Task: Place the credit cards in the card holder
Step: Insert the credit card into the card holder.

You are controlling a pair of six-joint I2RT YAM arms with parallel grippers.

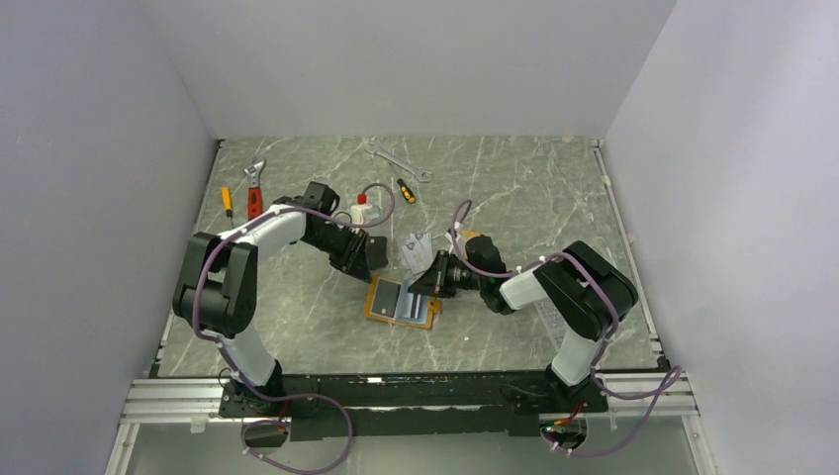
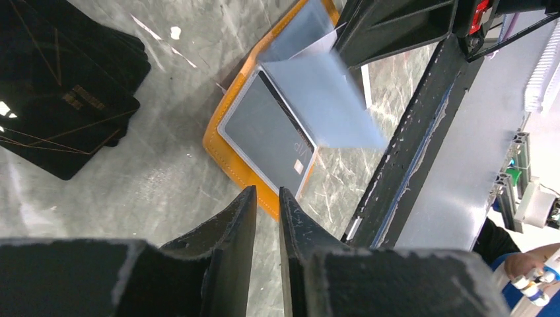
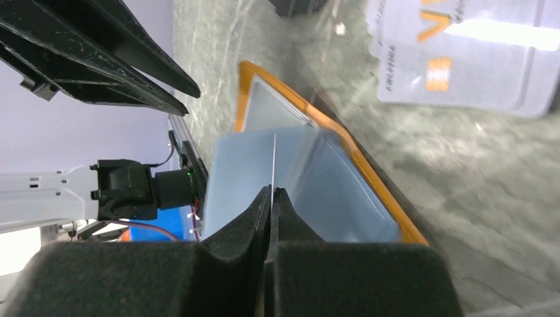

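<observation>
Grey marbled desk (image 1: 514, 198), centre: an open orange leather-like card holder (image 2: 224, 155) with a silver-grey card (image 2: 264, 132) inside. Its pale blue-grey flap (image 2: 323, 99) is pinched tight by the right fingers (image 3: 238, 231); the left fingers (image 2: 224, 244), barely apart, hold nothing.

Bright, even light overall; wrist views blur close up, with glare.

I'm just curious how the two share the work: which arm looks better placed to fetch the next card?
The left. The left fingers hang slightly apart and empty by the card holder, loose silver cards close by. The right fingers are pinched shut on a thin clear leaf of the holder.
</observation>
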